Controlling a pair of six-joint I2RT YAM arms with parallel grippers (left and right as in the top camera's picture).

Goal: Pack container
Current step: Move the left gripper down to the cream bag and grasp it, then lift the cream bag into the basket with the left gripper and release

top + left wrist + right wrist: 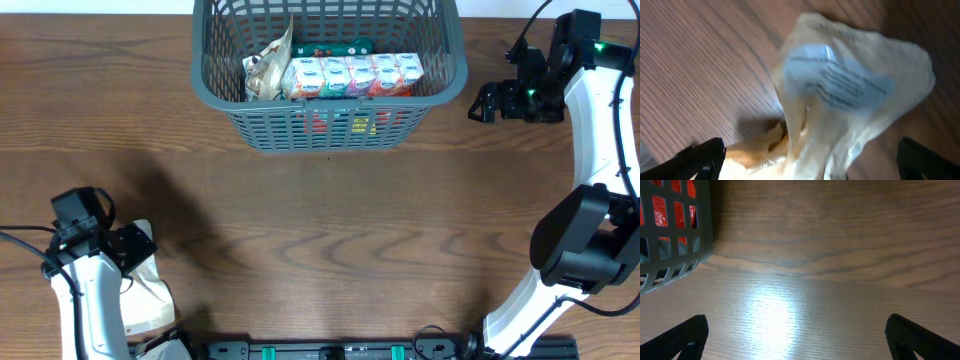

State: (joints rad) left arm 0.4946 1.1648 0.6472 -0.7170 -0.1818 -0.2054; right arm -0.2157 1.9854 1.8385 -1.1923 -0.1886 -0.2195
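**Claws both spread wide: left one around a pale bag, right one beside the container**

Left claw (812, 162) sits at the near left corner of the table (330, 230). Its two dark fingertips (702, 159) show at the opposite bottom corners of the wrist view, far apart. Between them rises a pale, translucent plastic bag (840, 85) with a white-and-blue printed label; the label is too blurred to read. I cannot tell whether the fingertips touch the bag, and they are not closed on it. From overhead the bag lies on the table just right of the left arm.

Right claw (800, 340) is at the far right, also spread wide, with only bare wood between its fingertips. It is just right of the container (280, 130) and apart from it; the basket's rounded corner fills the upper left of the right wrist view.

The dark grey container stands at the far middle of the table. Inside, a row of small pastel cartons (355, 75) lies across it, with a crinkled snack bag (268, 68) at their left end. A green packet (345, 47) lies behind them. Something red (318, 120) shows through the near lattice wall.
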